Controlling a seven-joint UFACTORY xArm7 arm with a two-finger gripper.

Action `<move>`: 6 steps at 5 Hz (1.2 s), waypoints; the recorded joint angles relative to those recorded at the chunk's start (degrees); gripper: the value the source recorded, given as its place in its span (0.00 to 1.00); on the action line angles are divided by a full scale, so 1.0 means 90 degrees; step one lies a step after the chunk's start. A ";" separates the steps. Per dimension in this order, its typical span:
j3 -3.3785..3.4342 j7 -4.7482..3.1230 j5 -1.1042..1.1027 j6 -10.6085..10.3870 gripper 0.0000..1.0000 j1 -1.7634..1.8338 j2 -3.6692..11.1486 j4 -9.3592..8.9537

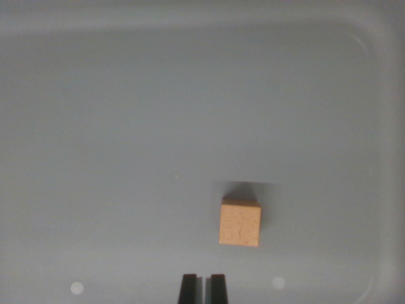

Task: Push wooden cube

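A small light wooden cube [240,221] rests on the pale grey floor of a tray, a little right of centre in the wrist view. My gripper [203,285] shows at the bottom edge as two black fingertips pressed almost together, with nothing between them. The cube lies just above and to the right of the fingertips, apart from them.
The tray's raised rim [380,57] curves along the top and right side. Two small bright spots [76,288] lie on the floor near the bottom edge. Bare tray floor spreads to the left of and above the cube.
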 joint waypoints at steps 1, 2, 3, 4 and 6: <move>-0.0004 0.0008 -0.0015 -0.0176 0.00 -0.0010 -0.0010 -0.0177; -0.0004 0.0008 -0.0015 -0.0176 0.00 -0.0010 -0.0010 -0.0177; -0.0009 0.0017 -0.0033 -0.0374 0.00 -0.0021 -0.0021 -0.0376; -0.0009 0.0017 -0.0033 -0.0374 0.00 -0.0021 -0.0021 -0.0376; -0.0014 0.0027 -0.0051 -0.0588 0.00 -0.0033 -0.0032 -0.0592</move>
